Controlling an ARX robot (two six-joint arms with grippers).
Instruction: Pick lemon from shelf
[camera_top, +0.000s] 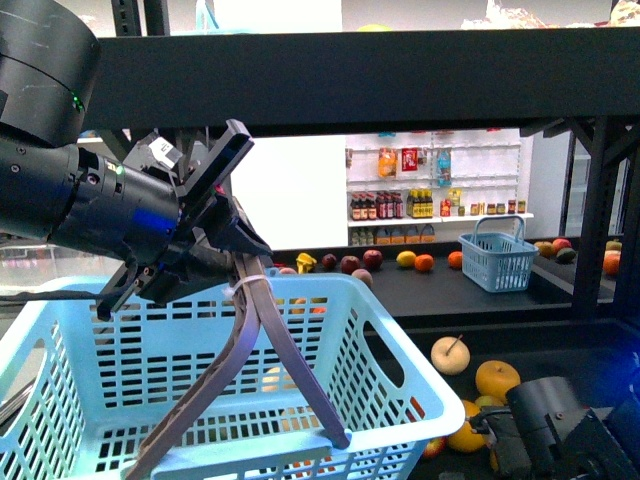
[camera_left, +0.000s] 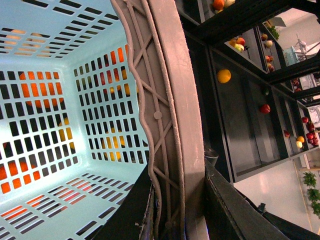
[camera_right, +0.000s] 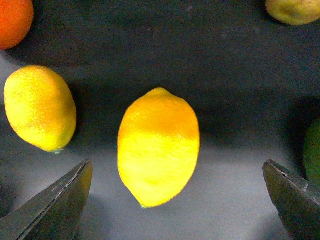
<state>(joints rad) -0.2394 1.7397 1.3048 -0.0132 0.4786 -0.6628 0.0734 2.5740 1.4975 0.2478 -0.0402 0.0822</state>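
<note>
The lemon (camera_right: 158, 147), bright yellow and oval, lies on the dark board of the shelf (camera_right: 225, 65) in the right wrist view. My right gripper (camera_right: 177, 162) is open just above it, one finger on each side, not touching. A second lemon-like yellow fruit (camera_right: 40, 107) lies beside it. In the front view the right arm (camera_top: 560, 430) is low at the right, over the shelf's lower board (camera_top: 480, 295). My left gripper (camera_top: 235, 245) is shut on the grey handle (camera_top: 265, 330) of the light-blue basket (camera_top: 400, 350) and holds it up. The handle (camera_left: 170, 125) also shows in the left wrist view.
An orange fruit (camera_right: 12, 20), a pale fruit (camera_right: 295, 10) and something green (camera_right: 312, 150) lie around the lemon. A pale fruit with a stalk (camera_top: 450, 355) and orange-yellow fruits (camera_top: 497, 378) lie near the right arm. A small blue basket (camera_top: 497, 255) stands further back.
</note>
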